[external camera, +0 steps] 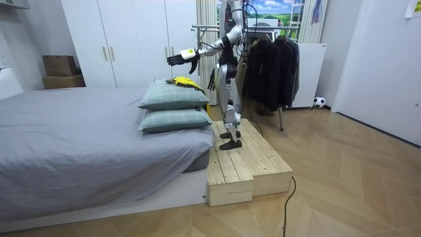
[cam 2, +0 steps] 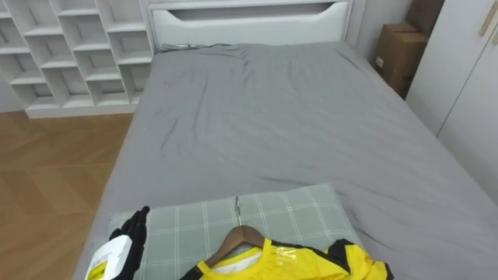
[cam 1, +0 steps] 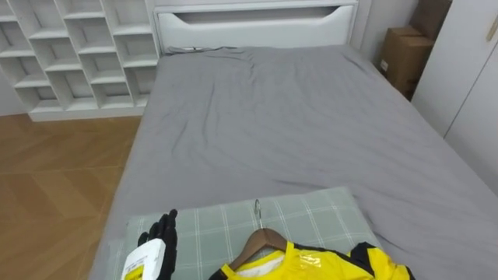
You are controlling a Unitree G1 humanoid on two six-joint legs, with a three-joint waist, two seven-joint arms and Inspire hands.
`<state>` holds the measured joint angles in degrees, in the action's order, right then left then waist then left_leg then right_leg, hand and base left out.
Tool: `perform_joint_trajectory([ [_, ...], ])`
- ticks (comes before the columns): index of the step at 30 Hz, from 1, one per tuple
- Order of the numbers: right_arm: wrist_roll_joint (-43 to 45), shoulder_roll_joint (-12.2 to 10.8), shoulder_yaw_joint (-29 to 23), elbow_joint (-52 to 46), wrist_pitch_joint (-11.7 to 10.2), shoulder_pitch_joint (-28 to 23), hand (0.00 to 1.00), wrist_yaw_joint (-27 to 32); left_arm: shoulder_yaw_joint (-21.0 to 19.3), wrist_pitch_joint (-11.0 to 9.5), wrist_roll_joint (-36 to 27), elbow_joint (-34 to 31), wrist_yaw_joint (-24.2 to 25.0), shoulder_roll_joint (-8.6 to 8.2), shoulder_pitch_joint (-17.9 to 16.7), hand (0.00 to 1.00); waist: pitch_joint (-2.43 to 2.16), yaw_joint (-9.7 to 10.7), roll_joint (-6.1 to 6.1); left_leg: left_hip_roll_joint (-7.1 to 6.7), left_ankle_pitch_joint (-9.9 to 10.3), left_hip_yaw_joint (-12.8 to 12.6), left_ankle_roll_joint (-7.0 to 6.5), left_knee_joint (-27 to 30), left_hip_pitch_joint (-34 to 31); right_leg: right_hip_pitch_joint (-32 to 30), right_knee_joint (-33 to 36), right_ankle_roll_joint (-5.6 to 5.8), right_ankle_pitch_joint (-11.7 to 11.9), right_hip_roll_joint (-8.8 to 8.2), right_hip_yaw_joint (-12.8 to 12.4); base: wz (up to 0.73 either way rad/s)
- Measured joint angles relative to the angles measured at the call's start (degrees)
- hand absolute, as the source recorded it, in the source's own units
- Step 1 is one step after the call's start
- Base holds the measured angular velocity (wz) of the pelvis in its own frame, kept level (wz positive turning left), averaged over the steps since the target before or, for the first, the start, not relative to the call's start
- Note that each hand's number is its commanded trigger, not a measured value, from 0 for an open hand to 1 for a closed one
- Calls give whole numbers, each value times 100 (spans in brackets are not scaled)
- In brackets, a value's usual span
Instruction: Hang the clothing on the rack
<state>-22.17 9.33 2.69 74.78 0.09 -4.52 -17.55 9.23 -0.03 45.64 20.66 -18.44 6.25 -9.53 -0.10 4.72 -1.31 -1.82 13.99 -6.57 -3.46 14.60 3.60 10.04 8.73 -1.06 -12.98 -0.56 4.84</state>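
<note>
Yellow shirt [cam 1: 311, 264] on its hanger [cam 1: 257, 239] is lying on the pillow [cam 1: 202, 225]. I am hovering my left hand [cam 1: 162, 237] beside it, fingers straight and empty, and judging that the next move is closing round the hanger.

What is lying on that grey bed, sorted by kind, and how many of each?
pillows: 2, stacked
yellow shirt: 1
wooden hanger: 1
Total: 4 things on the bed
</note>
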Motion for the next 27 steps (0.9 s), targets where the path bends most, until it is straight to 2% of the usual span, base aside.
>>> perform_joint_trajectory([
  [9,1,-11,59,20,2,57,0,67,12,7,0,207,65,-33,8,0,-8,22,28,15,-1,-44,0,17,-127,-108,2,-14,10,5,5,-2],
  [13,52,-32,75,8,-3,86,0,112,54,7,4,566,138,-41,67,0,-2,41,1,18,-1,-43,0,-18,-199,-165,7,-14,10,9,3,0],
  [18,48,-41,231,-27,-7,158,0,151,53,4,2,708,133,-41,208,0,-1,27,-5,20,-30,-38,-12,22,-488,-409,21,-20,37,10,26,0],
  [20,73,-43,321,-19,-7,235,0,147,79,2,1,774,117,-28,334,0,6,50,-15,14,-70,-36,-24,64,-587,-522,19,-20,55,0,45,4],
  [21,83,-42,414,-8,-9,277,0,144,132,-4,-1,799,108,2,440,0,35,55,-29,13,-95,-35,-28,89,-641,-554,6,-15,69,-5,54,5],
  [25,256,-71,522,2,-11,397,0,154,174,-30,-4,970,99,7,691,0,68,84,-62,13,-97,-33,-31,119,-741,-643,3,-14,76,-12,94,0],
  [27,258,-80,552,3,-24,419,0,180,172,-45,-3,981,100,1,752,0,69,126,-71,12,-97,-20,-30,134,-786,-682,8,-13,77,-18,132,3],
])
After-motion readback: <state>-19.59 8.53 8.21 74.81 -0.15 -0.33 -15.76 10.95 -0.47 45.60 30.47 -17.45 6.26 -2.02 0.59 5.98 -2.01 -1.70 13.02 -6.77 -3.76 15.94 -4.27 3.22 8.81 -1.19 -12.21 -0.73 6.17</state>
